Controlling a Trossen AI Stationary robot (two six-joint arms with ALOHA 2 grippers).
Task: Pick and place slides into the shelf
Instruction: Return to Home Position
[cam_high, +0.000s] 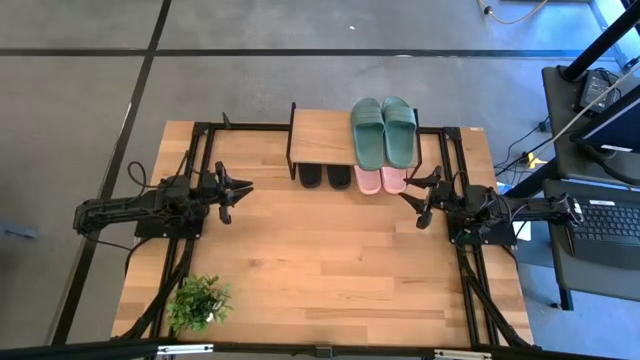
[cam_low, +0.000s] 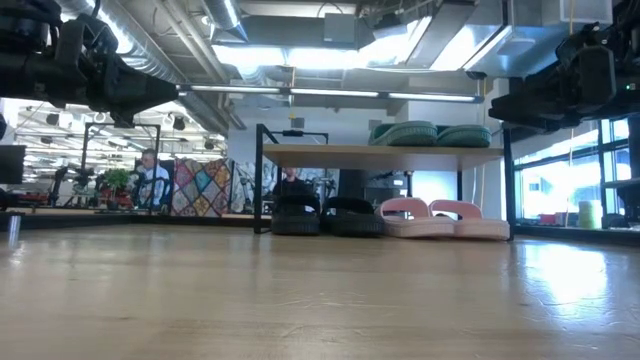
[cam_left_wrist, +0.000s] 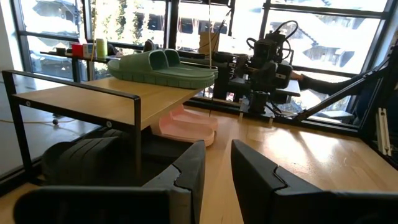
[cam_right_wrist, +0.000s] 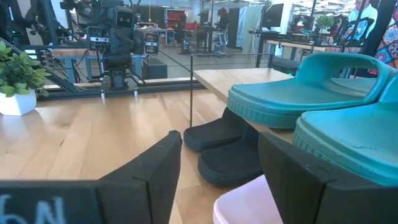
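Observation:
The shelf (cam_high: 322, 140) stands at the table's far edge. The dark green slides (cam_high: 383, 130) lie side by side on the right part of its top board. Under the board, the black slides (cam_high: 324, 176) and the light pink slides (cam_high: 380, 180) rest on the lower level, their ends sticking out toward the near side. My left gripper (cam_high: 232, 196) hovers open left of the shelf, above the table. My right gripper (cam_high: 424, 202) hovers open right of the pink slides. Neither holds anything.
A small potted plant (cam_high: 198, 301) stands at the table's near left corner. Black frame rails (cam_high: 190, 200) run along both sides of the table. The wide middle of the tabletop (cam_high: 330, 260) lies between the arms. A desk with a laptop (cam_high: 610, 220) is off to the right.

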